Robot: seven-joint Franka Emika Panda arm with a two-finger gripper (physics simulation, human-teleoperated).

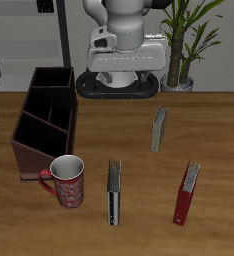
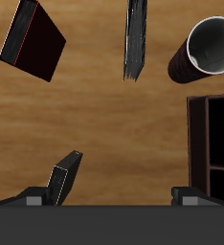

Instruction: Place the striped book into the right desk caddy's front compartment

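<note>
1. The claw (image 2: 112, 196) hangs high near the robot's base, holding nothing; only its finger bases show, so I cannot tell how far apart the fingers stand.
2. The striped book (image 1: 113, 192) stands on the counter (image 1: 189, 110) in the lower middle of the exterior frame, well forward of the claw, its long axis running front to back.
3. The right desk caddy (image 1: 44, 120) sits at the exterior frame's left, with the mug (image 1: 66, 181) between book and caddy.

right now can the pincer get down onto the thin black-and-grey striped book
Probably yes: the thin black-and-grey striped book stands upright on open wood, apart from the red patterned mug beside it, nothing on top of it.

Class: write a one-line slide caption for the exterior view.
Striped book standing between mug and red book, desk caddy behind.
</note>
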